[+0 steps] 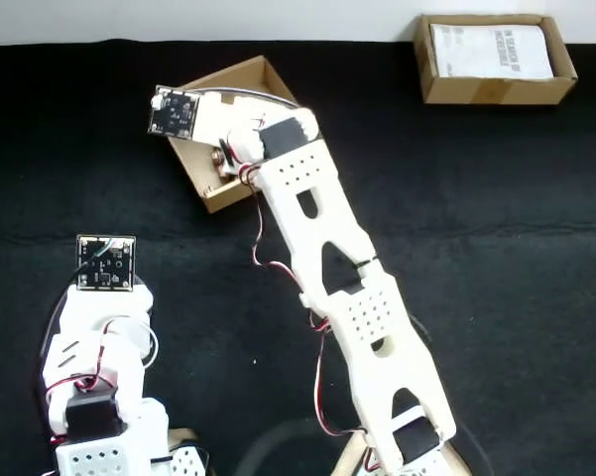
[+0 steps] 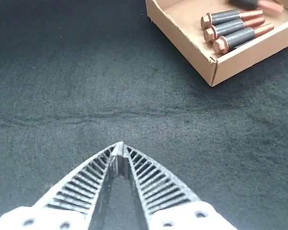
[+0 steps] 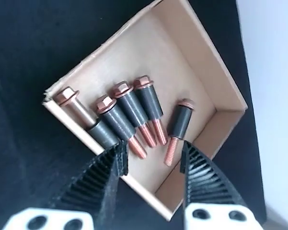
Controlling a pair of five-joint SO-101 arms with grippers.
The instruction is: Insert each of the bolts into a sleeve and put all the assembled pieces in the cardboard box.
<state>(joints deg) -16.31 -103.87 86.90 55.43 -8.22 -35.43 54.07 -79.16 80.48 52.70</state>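
Two arms show from above: the right arm (image 1: 337, 288) stretches to the box (image 1: 236, 83) at 11 o'clock, and the left arm (image 1: 99, 397) sits at 7 o'clock.

Left wrist: the left end effector (image 2: 120, 146) is closed, tips touching, over the black counter (image 2: 62, 72).

Right wrist: the right end effector (image 3: 153, 148) hangs open above the box, with five sleeved bolts (image 3: 129, 108) inside.
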